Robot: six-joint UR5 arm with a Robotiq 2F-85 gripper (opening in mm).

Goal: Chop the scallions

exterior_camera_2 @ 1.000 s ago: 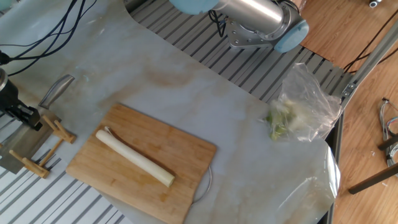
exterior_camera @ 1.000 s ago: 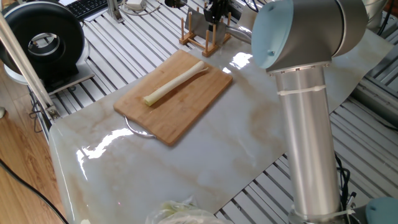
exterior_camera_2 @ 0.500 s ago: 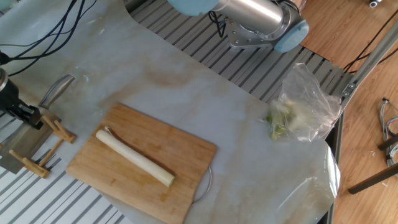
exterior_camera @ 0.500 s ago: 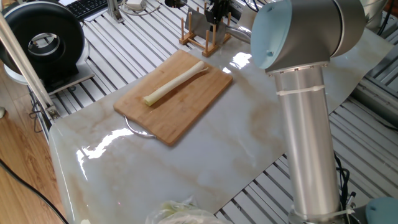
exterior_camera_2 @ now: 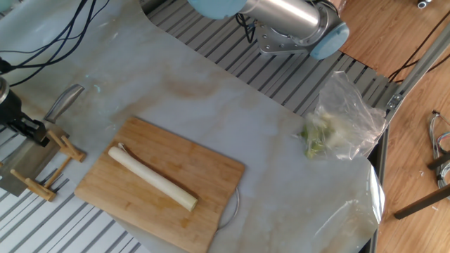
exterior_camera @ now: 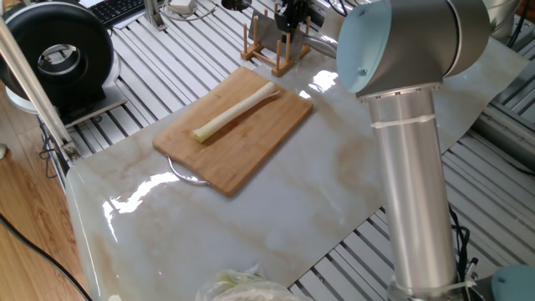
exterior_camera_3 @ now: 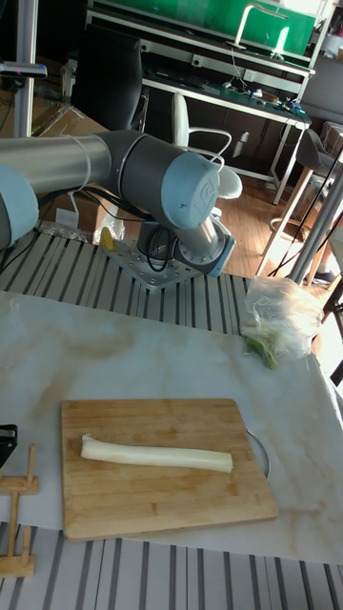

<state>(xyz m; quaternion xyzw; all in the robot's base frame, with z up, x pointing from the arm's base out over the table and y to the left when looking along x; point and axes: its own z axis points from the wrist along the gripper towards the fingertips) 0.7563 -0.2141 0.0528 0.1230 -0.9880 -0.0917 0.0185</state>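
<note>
A whole scallion stalk lies diagonally on the wooden cutting board; it is pale cream with a yellowish cut end. The other fixed view shows the stalk on the board, and so does the tall fixed view, where the stalk lies along the board. My dark gripper hangs at the wooden rack beyond the board's far corner, away from the stalk. It shows at the frame's left edge as a dark gripper. Its fingers are too dark and cut off to read.
A clear plastic bag of leafy greens lies near the marble sheet's edge. The arm's thick silver link stands over the table's right side. A black round device sits off the sheet to the left. A knife with a curved metal handle stands in the rack.
</note>
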